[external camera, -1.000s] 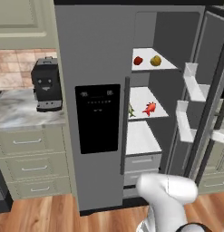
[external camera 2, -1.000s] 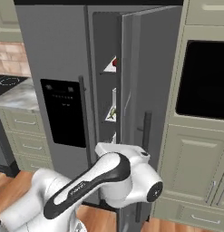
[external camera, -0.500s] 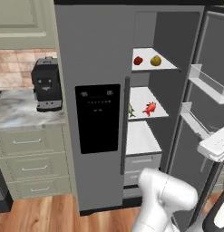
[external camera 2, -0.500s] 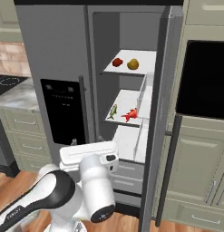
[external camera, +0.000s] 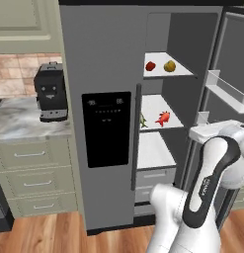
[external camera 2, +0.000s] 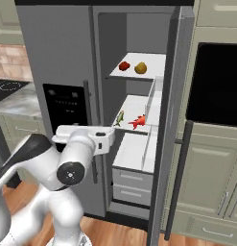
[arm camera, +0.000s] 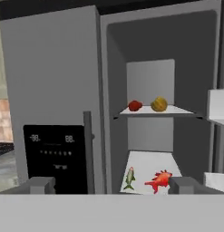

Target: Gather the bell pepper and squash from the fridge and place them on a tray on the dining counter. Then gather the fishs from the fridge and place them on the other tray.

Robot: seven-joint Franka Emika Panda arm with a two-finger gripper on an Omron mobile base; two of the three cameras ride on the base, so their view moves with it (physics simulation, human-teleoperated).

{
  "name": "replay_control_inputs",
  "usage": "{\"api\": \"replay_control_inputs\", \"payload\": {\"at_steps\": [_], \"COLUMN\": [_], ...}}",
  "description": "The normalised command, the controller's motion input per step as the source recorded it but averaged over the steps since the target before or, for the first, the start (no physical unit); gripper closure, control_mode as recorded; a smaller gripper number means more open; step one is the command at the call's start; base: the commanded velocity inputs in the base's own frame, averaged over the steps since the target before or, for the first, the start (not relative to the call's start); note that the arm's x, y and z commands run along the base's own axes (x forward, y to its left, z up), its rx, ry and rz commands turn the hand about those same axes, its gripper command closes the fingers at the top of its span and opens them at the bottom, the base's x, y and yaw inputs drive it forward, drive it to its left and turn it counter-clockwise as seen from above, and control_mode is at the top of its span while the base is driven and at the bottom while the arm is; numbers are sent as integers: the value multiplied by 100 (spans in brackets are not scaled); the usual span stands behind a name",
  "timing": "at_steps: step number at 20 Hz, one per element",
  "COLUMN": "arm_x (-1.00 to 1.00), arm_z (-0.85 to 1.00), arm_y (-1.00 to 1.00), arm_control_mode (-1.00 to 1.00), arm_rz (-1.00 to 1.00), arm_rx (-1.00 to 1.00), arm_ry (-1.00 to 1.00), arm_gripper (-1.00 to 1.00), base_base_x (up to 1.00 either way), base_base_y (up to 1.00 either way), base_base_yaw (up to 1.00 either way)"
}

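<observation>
At the far left of the left base view a black coffee machine (external camera: 51, 92) stands on a marble worktop (external camera: 24, 126) above pale green drawers (external camera: 34, 178). Right of it, in the middle of the frame, is the fridge (external camera: 99, 123), its left door shut with the black dispenser panel (external camera: 106, 128) on it, its right door (external camera: 227, 89) swung wide open at the right edge. In the open compartment, upper centre-right, the pepper (external camera: 150, 65) and the squash (external camera: 169, 66) sit side by side on the top shelf, close but apart, the pepper on the left. One shelf down lie the green fish (external camera: 142, 120) at the left and the red fish (external camera: 163, 118) just right of it. The arm's white links rise at the lower right.

In the right base view the arm fills the lower left, and the same shelves show at centre: pepper (external camera 2: 124, 66), squash (external camera 2: 141, 67), then green fish (external camera 2: 119, 117) and red fish (external camera 2: 138, 122) below. A dark wall oven (external camera 2: 217, 86) is at the right.

In the hand view the gripper (arm camera: 111, 185) points at the open compartment; its fingers (arm camera: 40, 185) stand far apart at the bottom corners, holding nothing. The red fish (arm camera: 159, 180) lies between them, farther back.
</observation>
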Motion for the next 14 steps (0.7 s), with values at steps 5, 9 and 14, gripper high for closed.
{"api": "replay_control_inputs", "payload": {"at_steps": [5, 9, 14], "arm_x": [33, 40, 6], "arm_z": [49, 8, 7], "arm_y": [5, 0, 1], "arm_control_mode": [-100, -100, -100], "arm_rz": [-1, 0, -2], "arm_rx": [-4, -4, -1], "arm_ry": [39, 55, 35], "arm_gripper": [-100, -100, -100], "base_base_x": [0, 0, 0], "base_base_y": [0, 0, 0], "base_base_yaw": [0, 0, 0]}}
